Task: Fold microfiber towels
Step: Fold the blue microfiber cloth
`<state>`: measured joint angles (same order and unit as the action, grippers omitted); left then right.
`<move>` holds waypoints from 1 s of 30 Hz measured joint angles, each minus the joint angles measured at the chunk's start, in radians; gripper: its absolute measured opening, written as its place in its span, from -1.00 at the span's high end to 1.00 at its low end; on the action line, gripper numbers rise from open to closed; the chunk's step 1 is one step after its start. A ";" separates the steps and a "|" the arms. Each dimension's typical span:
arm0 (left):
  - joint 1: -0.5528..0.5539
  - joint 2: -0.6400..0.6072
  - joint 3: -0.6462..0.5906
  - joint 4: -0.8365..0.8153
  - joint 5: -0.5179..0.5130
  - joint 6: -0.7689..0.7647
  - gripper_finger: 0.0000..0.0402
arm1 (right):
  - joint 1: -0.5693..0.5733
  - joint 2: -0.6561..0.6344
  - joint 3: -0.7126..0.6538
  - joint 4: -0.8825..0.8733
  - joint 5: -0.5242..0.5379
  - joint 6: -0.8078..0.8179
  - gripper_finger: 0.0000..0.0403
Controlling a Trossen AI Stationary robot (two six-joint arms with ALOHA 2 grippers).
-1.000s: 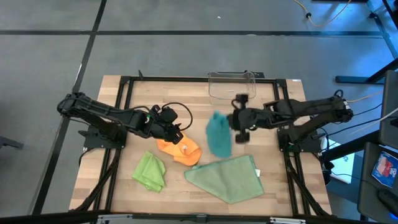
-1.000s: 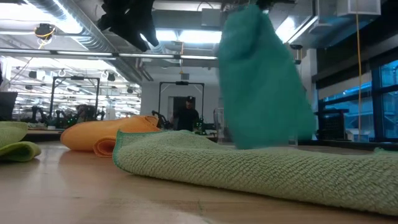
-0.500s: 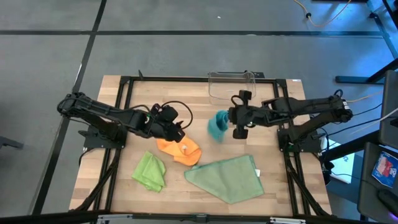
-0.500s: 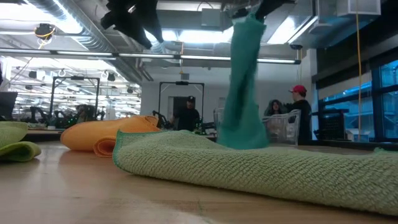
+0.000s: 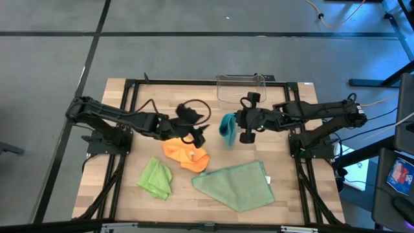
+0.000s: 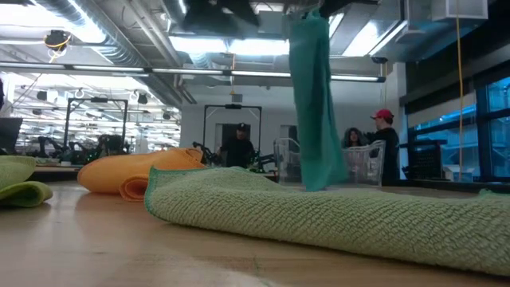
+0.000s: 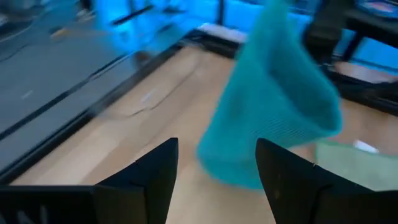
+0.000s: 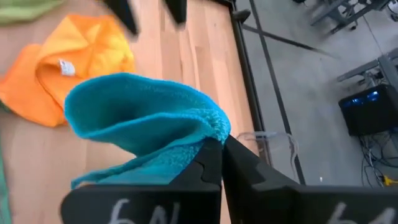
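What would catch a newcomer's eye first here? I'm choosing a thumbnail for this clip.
The teal towel dangles mid-air above the table's centre, pinched by the right gripper. The left gripper, fingers open, points at it from close by. Below lie the orange towel, the lime green towel and the sage green towel.

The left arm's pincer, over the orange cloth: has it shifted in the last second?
Yes. In the high view the left pincer has slid toward the hanging teal microfiber cloth, now past the far edge of the crumpled orange microfiber cloth, fingers open.
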<state>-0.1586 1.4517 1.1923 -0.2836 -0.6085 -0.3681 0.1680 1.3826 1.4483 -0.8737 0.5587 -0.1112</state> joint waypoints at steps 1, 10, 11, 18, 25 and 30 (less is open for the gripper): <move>0.002 0.018 0.000 0.048 0.022 0.044 -0.03 | -0.002 0.000 0.000 0.006 0.000 0.000 0.99; -0.007 0.110 -0.002 0.396 0.044 0.345 -0.03 | -0.022 0.005 0.000 0.003 0.017 0.003 0.99; -0.012 0.112 -0.002 0.424 0.044 0.360 -0.03 | -0.023 0.005 0.000 0.003 0.024 0.004 0.99; -0.038 0.114 -0.002 0.427 0.047 0.375 -0.03 | -0.042 0.005 0.000 0.002 0.050 0.006 0.99; -0.037 0.114 -0.002 0.445 0.076 0.379 -0.03 | -0.051 0.005 0.000 0.002 0.019 0.006 0.99; -0.023 0.137 -0.001 0.467 0.162 0.384 -0.03 | -0.051 0.005 0.000 0.002 0.018 0.025 0.99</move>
<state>-0.1814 1.5883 1.1914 0.1833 -0.4464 0.0161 0.1165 1.3872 1.4479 -0.8718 0.5762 -0.0864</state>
